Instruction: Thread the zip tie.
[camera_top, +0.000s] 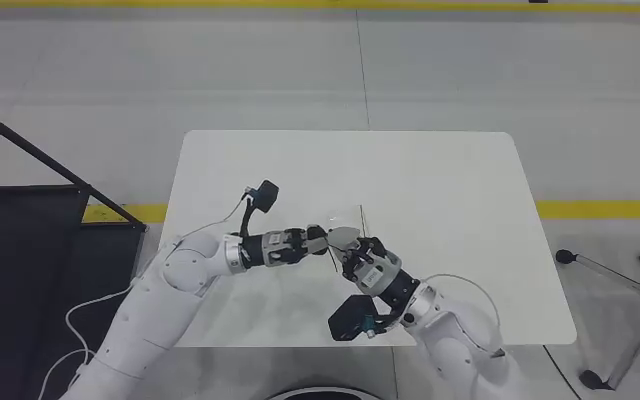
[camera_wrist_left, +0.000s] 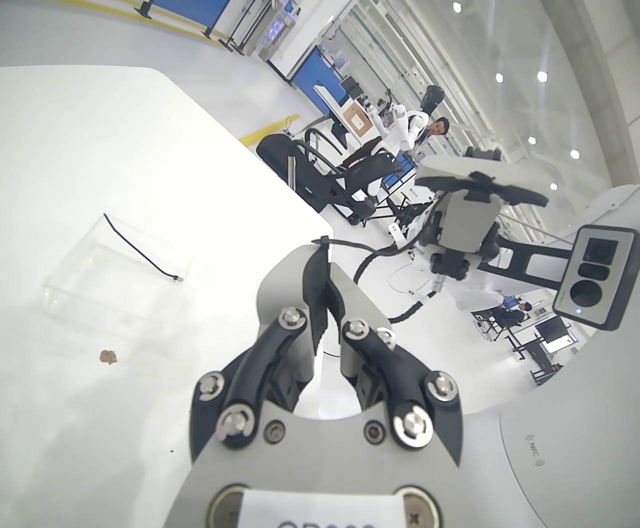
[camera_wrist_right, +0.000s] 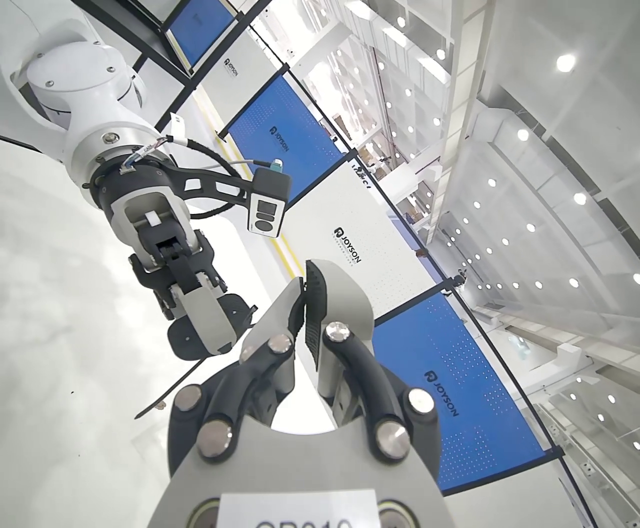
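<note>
The left end effector (camera_wrist_left: 322, 262) is clamping the zip tie (camera_wrist_left: 325, 243) just behind its head. The head is poking out past the fingertips while the long strap is trailing away free on the far side, hanging above the tabletop (camera_wrist_left: 100, 125). Just beside it, the right end effector (camera_wrist_right: 303, 290) is hovering with its fingertips pressed together. Whether anything thin is sitting between them is impossible to tell. Both are hanging in the air over the middle of the tabletop.

The tie is looking very light, thin and springy. The strap will probably be bending and whipping about when pushed, and its smooth plastic will likely be slipping in a loose pinch. Gripping the strap close to its tapered tip should be keeping it stiff enough to steer into the small slot in the head, with the other hold staying right at the head.

Farther out, a clear tray (camera_wrist_left: 65, 295) is sitting on the tabletop with a second zip tie (camera_wrist_left: 140, 248) lying in it.
</note>
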